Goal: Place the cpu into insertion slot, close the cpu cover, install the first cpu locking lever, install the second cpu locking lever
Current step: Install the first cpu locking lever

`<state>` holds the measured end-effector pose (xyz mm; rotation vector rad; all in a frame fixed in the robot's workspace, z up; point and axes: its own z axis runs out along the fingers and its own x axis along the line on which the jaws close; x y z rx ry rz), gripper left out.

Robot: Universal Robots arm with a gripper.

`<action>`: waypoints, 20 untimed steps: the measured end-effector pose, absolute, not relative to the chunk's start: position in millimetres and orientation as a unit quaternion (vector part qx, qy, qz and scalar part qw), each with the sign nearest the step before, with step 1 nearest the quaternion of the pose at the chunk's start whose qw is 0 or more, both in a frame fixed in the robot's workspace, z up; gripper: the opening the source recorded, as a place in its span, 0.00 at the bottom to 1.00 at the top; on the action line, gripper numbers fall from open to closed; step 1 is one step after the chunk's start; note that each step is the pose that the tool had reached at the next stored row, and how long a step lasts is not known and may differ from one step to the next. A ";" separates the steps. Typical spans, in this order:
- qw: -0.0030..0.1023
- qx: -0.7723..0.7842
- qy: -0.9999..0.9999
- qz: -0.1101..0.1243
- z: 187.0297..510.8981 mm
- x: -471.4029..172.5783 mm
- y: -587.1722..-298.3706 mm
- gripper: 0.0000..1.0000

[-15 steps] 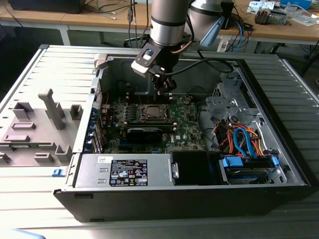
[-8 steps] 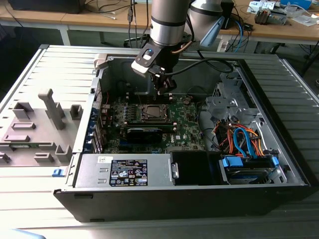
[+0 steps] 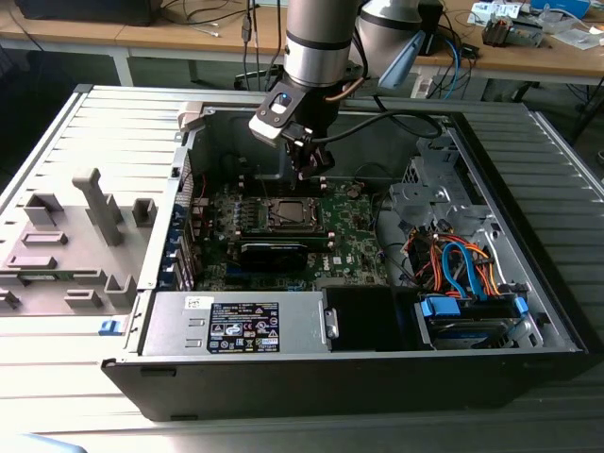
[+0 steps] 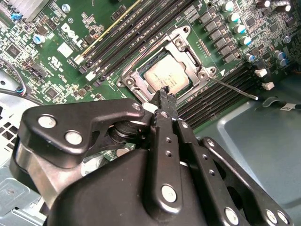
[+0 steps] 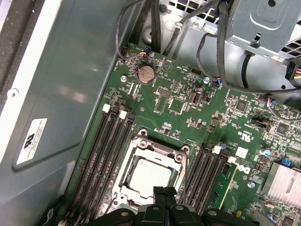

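Observation:
The cpu [image 4: 165,75] [image 5: 149,176] lies flat in the insertion slot [image 3: 288,213] on the green motherboard, its silver top showing. The cpu cover [image 4: 188,57] [image 5: 157,149] lies down over it, framing the chip through its window. A thin metal locking lever [image 4: 233,88] sticks out sideways from one corner of the socket, over the memory slots. My gripper [image 3: 311,170] [image 4: 164,92] [image 5: 164,190] hovers just above the socket's edge, its black fingers shut together with nothing between them.
Long black memory slots [image 5: 106,150] flank the socket on both sides. A black card [image 3: 274,251] stands in front of it. Cables and a drive cage [image 3: 462,264] fill the exterior view's right; the power supply [image 3: 241,323] sits in front. Case walls [image 5: 70,94] stand close by.

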<state>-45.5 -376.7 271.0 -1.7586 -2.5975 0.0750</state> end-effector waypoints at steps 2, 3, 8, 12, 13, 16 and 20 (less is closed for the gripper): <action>0.002 -0.560 -0.828 0.024 271.0 -45.5 -376.7 0.11; 0.002 -0.560 -0.828 0.024 271.0 -45.5 -376.7 0.11; 0.002 -0.559 -0.829 0.024 271.0 -45.5 -376.7 0.11; 0.002 -0.557 -0.830 0.024 271.0 -45.5 -376.7 0.11; 0.002 -0.557 -0.830 0.024 271.0 -45.5 -376.7 0.11; 0.002 -0.556 -0.831 0.024 271.0 -45.5 -376.7 0.11; 0.002 -0.555 -0.831 0.024 271.0 -45.5 -376.7 0.11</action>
